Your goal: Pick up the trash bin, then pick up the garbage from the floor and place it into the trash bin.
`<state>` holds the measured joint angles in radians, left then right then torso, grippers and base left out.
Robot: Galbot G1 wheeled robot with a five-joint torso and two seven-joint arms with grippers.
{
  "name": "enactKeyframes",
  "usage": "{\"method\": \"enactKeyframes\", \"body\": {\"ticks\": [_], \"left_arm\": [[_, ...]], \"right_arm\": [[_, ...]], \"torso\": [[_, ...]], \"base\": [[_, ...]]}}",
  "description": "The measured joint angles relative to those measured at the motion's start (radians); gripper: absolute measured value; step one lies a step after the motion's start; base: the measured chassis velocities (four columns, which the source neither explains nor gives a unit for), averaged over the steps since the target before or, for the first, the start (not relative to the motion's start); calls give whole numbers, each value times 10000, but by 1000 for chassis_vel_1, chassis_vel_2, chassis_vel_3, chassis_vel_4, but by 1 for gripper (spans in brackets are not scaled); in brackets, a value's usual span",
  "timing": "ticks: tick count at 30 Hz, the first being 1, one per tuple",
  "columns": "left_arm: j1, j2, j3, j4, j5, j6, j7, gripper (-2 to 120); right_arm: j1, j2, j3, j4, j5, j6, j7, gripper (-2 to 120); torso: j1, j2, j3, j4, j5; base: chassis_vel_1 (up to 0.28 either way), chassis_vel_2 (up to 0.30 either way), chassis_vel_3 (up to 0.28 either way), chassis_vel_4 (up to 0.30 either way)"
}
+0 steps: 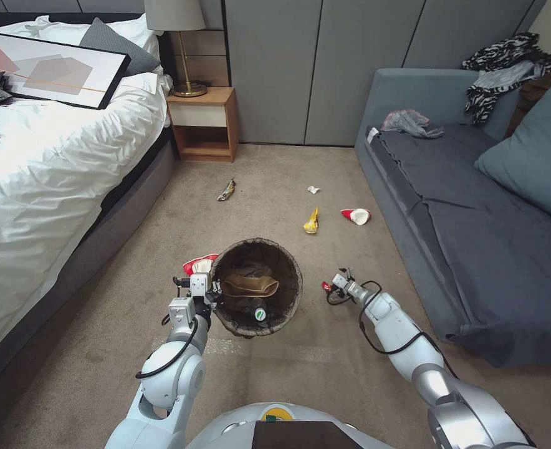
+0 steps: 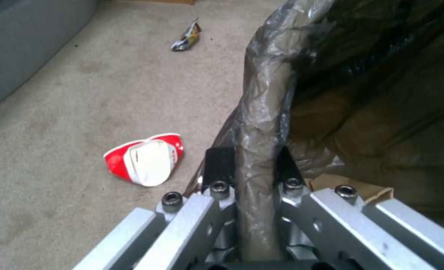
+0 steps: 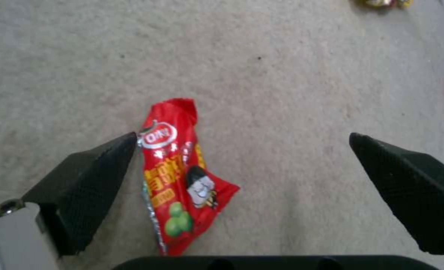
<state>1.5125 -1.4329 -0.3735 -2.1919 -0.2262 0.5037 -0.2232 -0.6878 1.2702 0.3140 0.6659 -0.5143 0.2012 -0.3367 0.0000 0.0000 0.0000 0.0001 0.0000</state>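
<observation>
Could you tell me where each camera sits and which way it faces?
Head view: on the head, looking down at the carpet; both arms, bin between them.
Left wrist view: behind the left gripper, jaws shut on the bin's rim; cup beyond.
Right wrist view: above the right gripper, jaws open over the red wrapper.
Shared: bin, cup, wrapper.

A beige short-pile carpet [image 1: 275, 168] covers the floor. A bed with rumpled white linen [image 1: 51, 162] is set along the left, with a black-framed abstract picture [image 1: 45, 68] laid on it. A wooden nightstand [image 1: 204, 125] carrying a brass-stemmed lamp [image 1: 185, 56] is placed beside it, against grey panelled walls [image 1: 300, 62]. A grey-blue fabric sofa [image 1: 475, 237] is seen on the right.
</observation>
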Motion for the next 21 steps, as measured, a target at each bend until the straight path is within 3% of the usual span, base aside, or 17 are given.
{"method": "enactKeyframes", "body": {"ticks": [15,21], "left_arm": [[-15,11,-24,-8,-5,0,-6,2],[-22,-24,-2,-6,-1,0,-21,2]], "right_arm": [[-49,-47,-46,71,61,5,-357,100],[-38,-66,-33,-40,102,101,-669,85]], "torso": [[0,0,0,-1,0],[0,0,0,-2,0]], "base": [[0,0,0,0],[0,0,0,0]]}}
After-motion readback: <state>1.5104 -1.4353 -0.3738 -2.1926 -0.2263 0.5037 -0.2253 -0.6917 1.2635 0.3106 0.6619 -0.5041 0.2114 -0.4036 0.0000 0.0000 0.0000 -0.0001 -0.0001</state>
